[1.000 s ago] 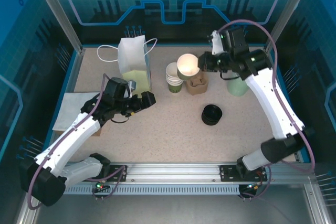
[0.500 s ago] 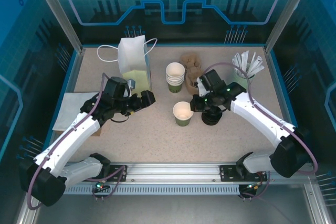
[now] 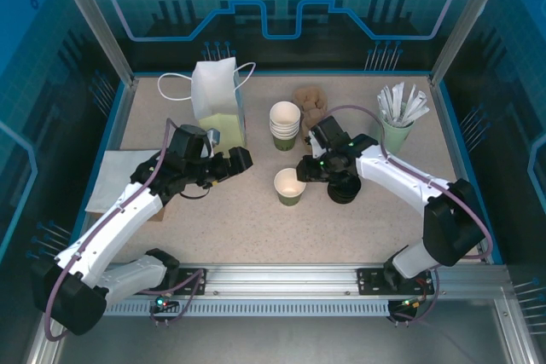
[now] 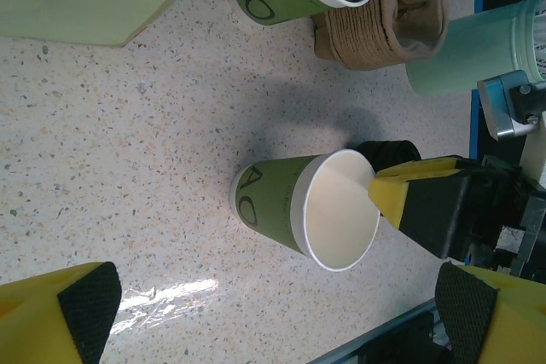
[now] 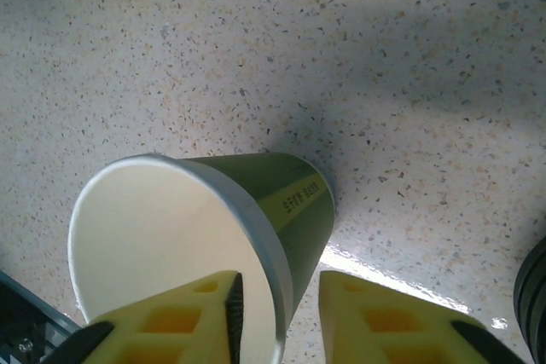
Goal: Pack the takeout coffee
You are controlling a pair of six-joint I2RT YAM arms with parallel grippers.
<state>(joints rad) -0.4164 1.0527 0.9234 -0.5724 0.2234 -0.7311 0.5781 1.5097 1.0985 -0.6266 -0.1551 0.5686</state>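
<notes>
Takeout coffee (image 3: 290, 186): I see it upright and lidless on the table (image 3: 256, 219), near the middle, in front of the stack of nested cups (image 3: 285, 125) and just left of the black lids (image 3: 345, 187).
Right tool (image 5: 277, 300): slightly spread. One finger is inside the rim and one outside, with small gaps either side.
Left tool (image 3: 229, 164): spread wide, holding nothing, beside the white paper bag (image 3: 217, 95).

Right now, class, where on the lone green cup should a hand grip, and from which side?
Pinch the cup by its rim wall, one finger inside, one outside, coming from above on its right. It stands upright, lidless, and the black lids beside it may block a low sideways reach.
</notes>
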